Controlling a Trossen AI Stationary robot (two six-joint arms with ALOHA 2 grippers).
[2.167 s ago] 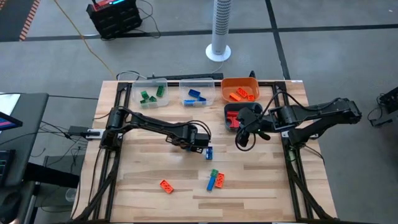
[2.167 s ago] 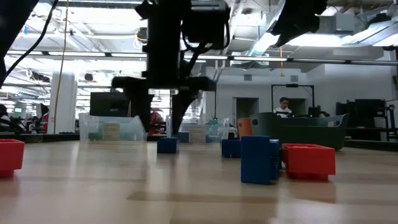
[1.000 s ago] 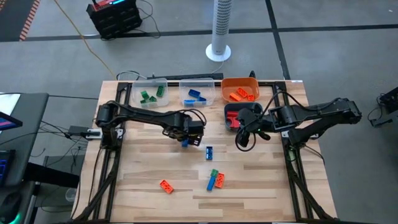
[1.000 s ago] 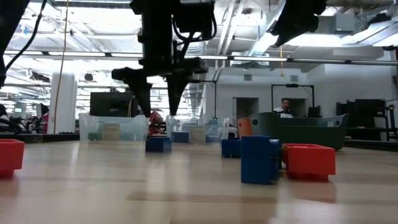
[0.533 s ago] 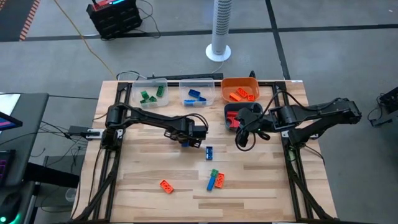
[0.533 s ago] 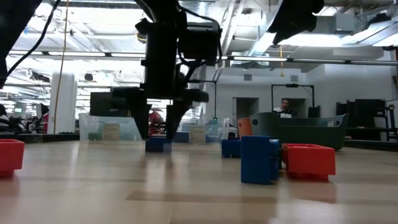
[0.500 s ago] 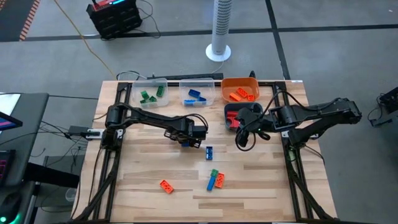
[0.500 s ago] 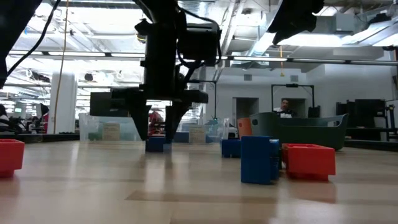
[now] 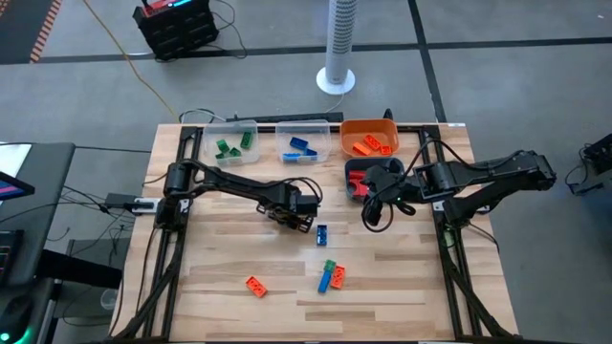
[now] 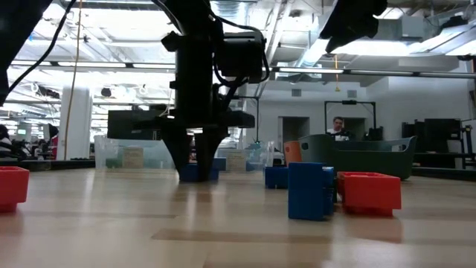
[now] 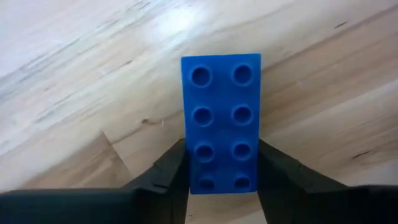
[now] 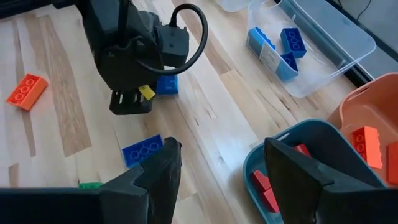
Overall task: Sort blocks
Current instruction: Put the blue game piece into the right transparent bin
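The left tool (image 11: 221, 171) is down at the middle of the table (image 9: 229, 258), its two fingers (image 11: 171, 171) pressed against the long sides of a blue brick (image 11: 221, 121) that lies flat on the wood, studs up. The right tool (image 12: 217, 165) hangs with fingers apart above the right half, near the teal bin (image 12: 323, 155) holding red bricks (image 12: 264, 190).

The table (image 9: 402, 277) is pale wood with streaky grain and a soft shine. The blue block (image 11: 221, 121) is smooth, shiny plastic with round studs. The clear bin (image 12: 323, 46) is see-through plastic
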